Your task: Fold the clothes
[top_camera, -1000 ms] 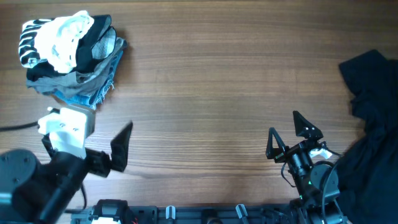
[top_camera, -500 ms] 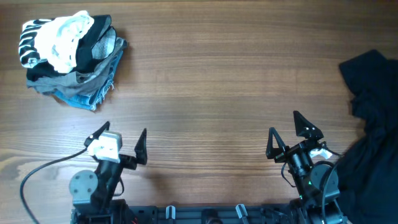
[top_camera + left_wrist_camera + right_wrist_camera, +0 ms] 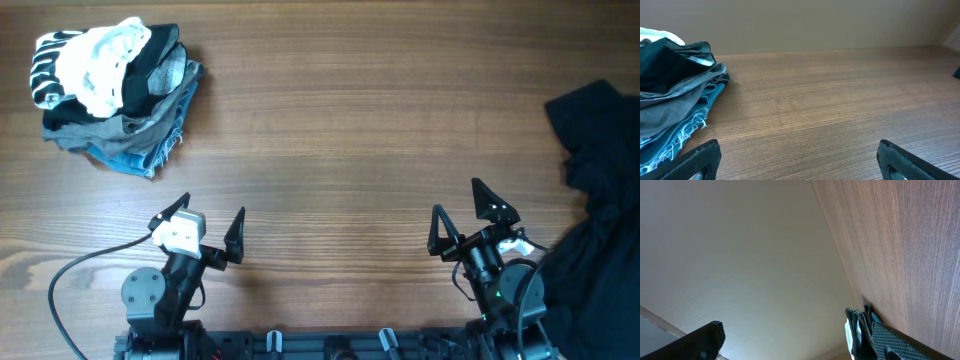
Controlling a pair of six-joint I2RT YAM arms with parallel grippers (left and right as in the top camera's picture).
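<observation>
At the near edge of the brown wood-grain table (image 3: pixel 350 150), the left gripper (image 3: pixel 205 212) and the right gripper (image 3: pixel 458 198) are being held wide open, with nothing being gripped. The stack of folded clothes (image 3: pixel 110 90), white on top over black, grey and frayed denim, is being kept at the far left corner. The black garment (image 3: pixel 600 200) is being left crumpled at the right edge. A plain beige wall (image 3: pixel 815 25) is being seen beyond the far side. A black cable (image 3: pixel 70 275) is being trailed beside the left arm.
</observation>
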